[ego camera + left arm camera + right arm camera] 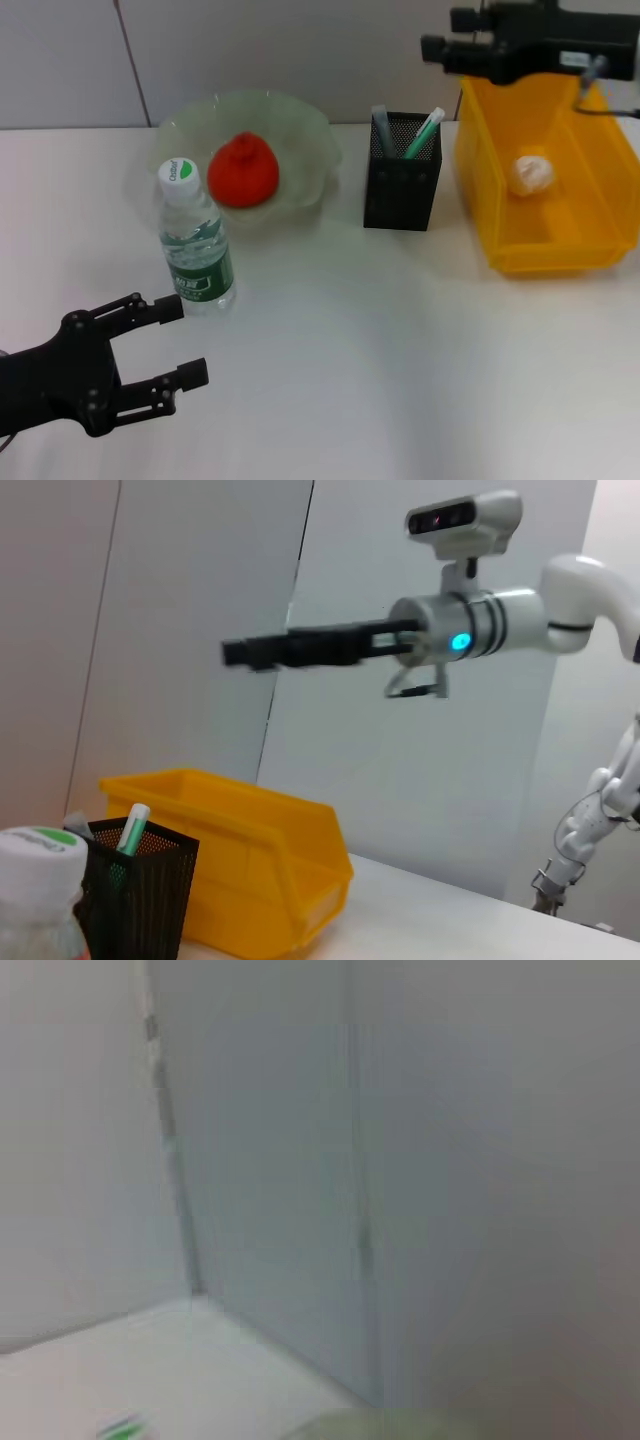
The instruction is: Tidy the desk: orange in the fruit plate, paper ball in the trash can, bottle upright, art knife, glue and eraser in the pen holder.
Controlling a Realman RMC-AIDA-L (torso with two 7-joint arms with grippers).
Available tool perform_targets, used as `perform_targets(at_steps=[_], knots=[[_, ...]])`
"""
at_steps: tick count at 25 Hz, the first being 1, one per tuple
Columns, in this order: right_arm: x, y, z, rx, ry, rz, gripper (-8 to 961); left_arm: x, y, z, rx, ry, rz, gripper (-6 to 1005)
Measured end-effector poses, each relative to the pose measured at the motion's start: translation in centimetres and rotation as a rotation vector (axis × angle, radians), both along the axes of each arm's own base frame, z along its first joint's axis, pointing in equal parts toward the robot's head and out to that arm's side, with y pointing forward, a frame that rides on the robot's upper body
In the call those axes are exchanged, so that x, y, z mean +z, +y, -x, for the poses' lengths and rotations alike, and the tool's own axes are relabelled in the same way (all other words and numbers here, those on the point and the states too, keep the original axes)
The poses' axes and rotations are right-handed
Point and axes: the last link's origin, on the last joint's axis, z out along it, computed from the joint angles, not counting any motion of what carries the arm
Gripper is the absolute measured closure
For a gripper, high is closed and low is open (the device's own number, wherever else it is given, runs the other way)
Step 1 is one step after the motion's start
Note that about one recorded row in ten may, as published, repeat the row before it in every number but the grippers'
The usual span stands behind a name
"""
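The orange lies in the pale-green fruit plate. Beside the plate the bottle stands upright; its cap shows in the left wrist view. A paper ball rests inside the yellow trash can. The black mesh pen holder holds a green-and-white stick and a grey-blue one; the eraser is hidden. My left gripper is open, well above the table, just in front of the bottle. High over the trash can's back edge, my right gripper hangs open and empty.
The white table ends at a grey wall behind the plate, holder and bin. The right wrist view shows the wall corner and a strip of table.
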Motion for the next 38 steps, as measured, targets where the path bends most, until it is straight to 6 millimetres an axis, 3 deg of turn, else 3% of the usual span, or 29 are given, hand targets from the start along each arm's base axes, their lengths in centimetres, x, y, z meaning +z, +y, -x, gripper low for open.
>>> perform_targets(at_steps=[3,4,7,8,9,12,13,14,15,18,27,38], knots=[[1.2,-3.1,-1.0,0.026,-0.030,0.133,369,0.4,0.1,0.1,-0.005,0.013,0.012,194],[1.2,-3.1,-1.0,0.026,-0.030,0.133,364,0.4,0.1,0.1,-0.005,0.013,0.012,194],[1.5,-5.4,-2.9,0.047,-0.024,0.194,345,0.6,0.1,0.3,-0.008,0.029,0.024,194],[1.4,-7.1,-4.6,0.045,0.000,0.228,337,0.7,0.1,0.4,-0.009,0.034,0.027,194],[1.4,-7.1,-4.6,0.045,0.000,0.228,328,0.7,0.1,0.4,-0.009,0.034,0.027,194],[0.2,-9.6,-7.1,0.063,0.042,0.269,302,0.9,0.1,0.7,-0.003,0.040,0.033,194],[-1.1,-11.2,-8.6,0.085,0.066,0.293,282,1.0,0.1,1.1,0.003,0.047,0.032,194],[-1.1,-11.2,-8.6,0.085,0.066,0.293,261,1.0,0.1,1.1,0.003,0.047,0.032,194],[-2.4,-12.8,-9.9,0.113,0.086,0.313,241,1.1,0.2,1.3,0.010,0.058,0.029,194],[-3.8,-14.3,-11.4,0.131,0.113,0.324,200,1.1,0.4,1.5,0.015,0.074,0.035,194],[-5.6,-16.1,-13.1,0.148,0.126,0.336,200,0.2,1.2,1.1,-0.008,0.143,0.142,193],[-5.9,-16.7,-13.0,0.175,0.130,0.367,200,0.2,0.4,0.2,-0.061,0.105,0.241,193]])
